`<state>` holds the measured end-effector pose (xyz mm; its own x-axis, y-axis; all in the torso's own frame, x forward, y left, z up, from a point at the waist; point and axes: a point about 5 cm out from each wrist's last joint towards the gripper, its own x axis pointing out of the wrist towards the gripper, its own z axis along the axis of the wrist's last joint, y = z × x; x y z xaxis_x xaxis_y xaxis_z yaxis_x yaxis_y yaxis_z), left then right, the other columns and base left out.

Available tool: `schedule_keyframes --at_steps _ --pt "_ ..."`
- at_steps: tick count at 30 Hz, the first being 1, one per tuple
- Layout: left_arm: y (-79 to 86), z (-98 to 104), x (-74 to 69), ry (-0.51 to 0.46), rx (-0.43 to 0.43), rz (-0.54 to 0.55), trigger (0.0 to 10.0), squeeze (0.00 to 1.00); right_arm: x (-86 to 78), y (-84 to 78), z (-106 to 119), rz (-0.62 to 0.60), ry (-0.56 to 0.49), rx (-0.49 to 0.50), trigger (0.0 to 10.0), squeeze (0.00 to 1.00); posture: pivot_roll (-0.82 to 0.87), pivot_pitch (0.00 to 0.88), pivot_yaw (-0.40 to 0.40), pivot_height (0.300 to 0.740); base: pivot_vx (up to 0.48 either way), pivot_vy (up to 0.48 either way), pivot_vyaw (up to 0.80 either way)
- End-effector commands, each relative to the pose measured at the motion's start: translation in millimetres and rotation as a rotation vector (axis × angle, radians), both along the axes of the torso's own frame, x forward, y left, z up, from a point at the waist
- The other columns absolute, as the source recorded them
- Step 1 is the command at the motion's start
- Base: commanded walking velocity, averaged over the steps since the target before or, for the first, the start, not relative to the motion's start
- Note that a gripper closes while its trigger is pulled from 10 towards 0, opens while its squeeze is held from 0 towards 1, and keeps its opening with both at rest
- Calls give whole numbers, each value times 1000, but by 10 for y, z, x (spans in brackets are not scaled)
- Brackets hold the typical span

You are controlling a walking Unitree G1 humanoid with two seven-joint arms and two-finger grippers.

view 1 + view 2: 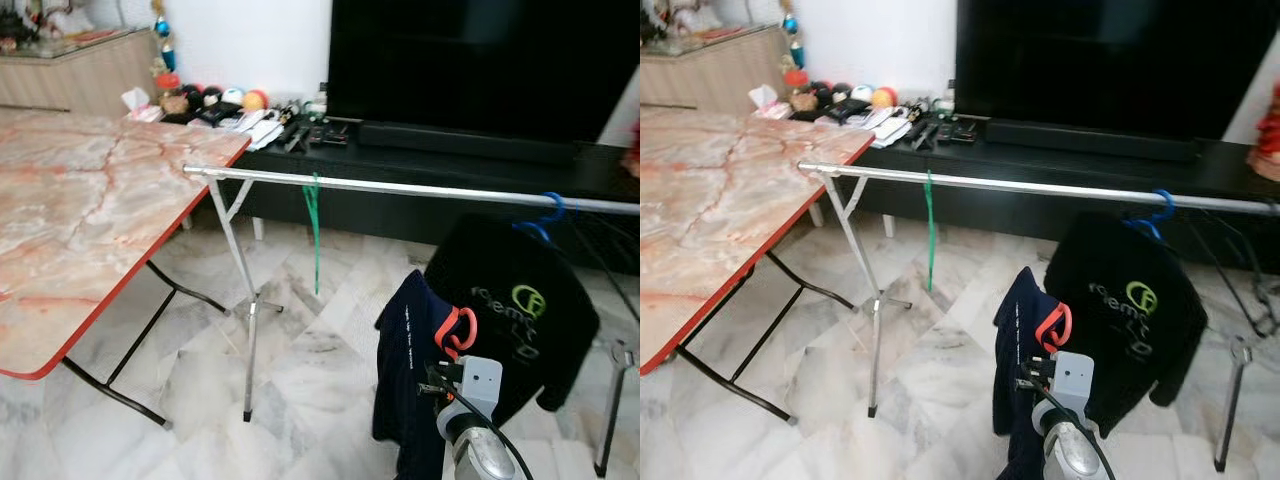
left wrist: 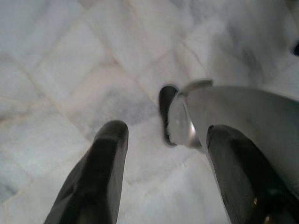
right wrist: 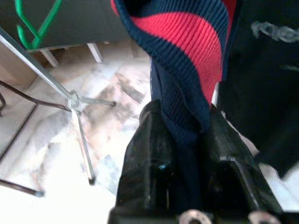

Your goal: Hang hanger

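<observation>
A silver clothes rail (image 1: 400,188) runs across the room. An empty green hanger (image 1: 313,225) dangles from it left of centre. A blue hanger (image 1: 546,214) carrying a black shirt (image 1: 515,310) hangs near its right end. Below the rail, beside the black shirt, a navy shirt (image 1: 405,370) with a red-striped collar (image 1: 460,328) is held up by my right arm. In the right wrist view my right gripper (image 3: 182,126) is shut on the shirt's navy ribbed collar (image 3: 180,93). My left gripper (image 2: 168,133) hangs open over the marble floor.
A folding table (image 1: 80,220) with a marble-pattern top and red edge stands at the left. The rail's folding legs (image 1: 250,310) stand beside it. A black TV console (image 1: 450,165) with clutter and a large TV sit behind the rail.
</observation>
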<state>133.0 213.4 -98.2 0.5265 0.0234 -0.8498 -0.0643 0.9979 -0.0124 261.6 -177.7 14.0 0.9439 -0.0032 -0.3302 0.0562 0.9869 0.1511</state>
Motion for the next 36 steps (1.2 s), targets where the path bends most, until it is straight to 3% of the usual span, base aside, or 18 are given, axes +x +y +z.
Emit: schedule_keyframes --at_steps 1,9,27,36 --pt "54 17 23 -3 13 9 10000 0 57 33 81 8 -53 8 10000 0 38 0 -24 740 0 0 0" --pt "55 12 11 -1 14 20 10000 0 61 37 74 12 -52 7 10000 0 35 0 -22 740 0 0 0" --pt "55 14 21 2 13 27 10000 0 110 -11 78 9 -41 -9 10000 0 39 0 -31 740 0 380 0" --pt "58 21 32 -10 19 21 10000 0 139 -30 84 18 -40 -19 10000 0 39 0 -29 740 0 0 0"
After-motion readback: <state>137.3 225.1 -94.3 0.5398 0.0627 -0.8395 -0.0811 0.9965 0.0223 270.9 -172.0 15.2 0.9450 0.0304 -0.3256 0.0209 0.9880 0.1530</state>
